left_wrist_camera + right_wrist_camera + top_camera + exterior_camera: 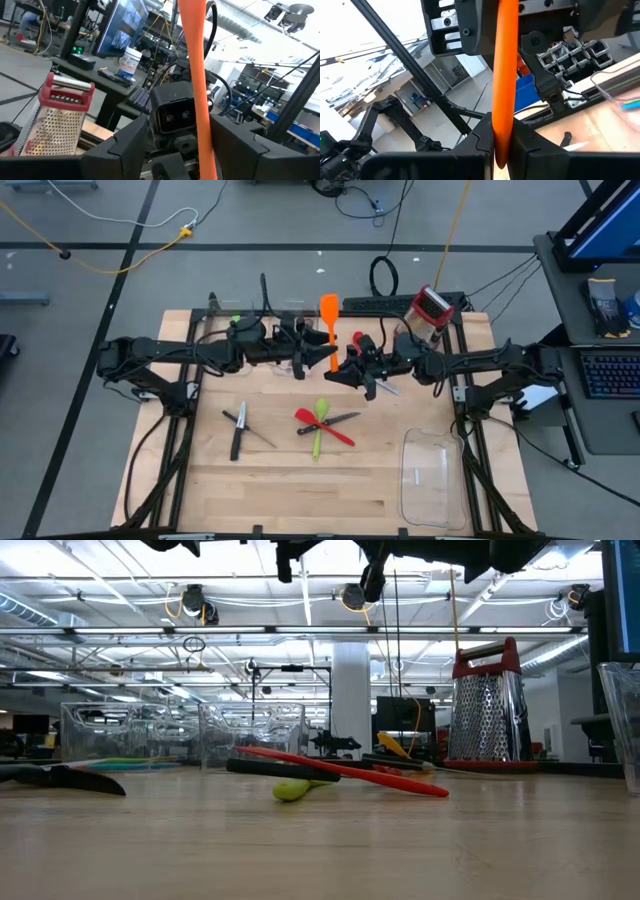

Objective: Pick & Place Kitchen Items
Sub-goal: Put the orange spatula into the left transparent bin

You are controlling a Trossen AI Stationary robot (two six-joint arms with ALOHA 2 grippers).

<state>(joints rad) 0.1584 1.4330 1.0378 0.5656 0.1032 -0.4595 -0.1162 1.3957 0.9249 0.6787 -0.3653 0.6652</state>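
Observation:
An orange spatula point(330, 330) is held in the air over the table's far middle, with its blade point(329, 307) toward the far edge. It also shows in the left wrist view point(195, 75) and the right wrist view point(502, 75). My right gripper point(347, 368) is shut on its handle. My left gripper point(316, 355) faces it from the left and is open, its fingers standing on either side of the handle point(202, 130). A red spatula point(325, 427), a green spoon point(319, 430) and black-handled knives point(238, 430) lie on the table. My right gripper pinches the orange spatula's handle near its free end point(499, 135) between its two fingers. The fingers come roughly level from the table's right and lie across the handle. The spatula is lifted clear of the table, its blade end away from the fingers.
The red-and-silver box grater point(432, 310) stands at the far right. A clear bin point(430, 475) sits at the near right, and other clear bins point(280, 320) stand at the far edge under the left arm. The near middle of the wooden table point(300, 490) is bare.

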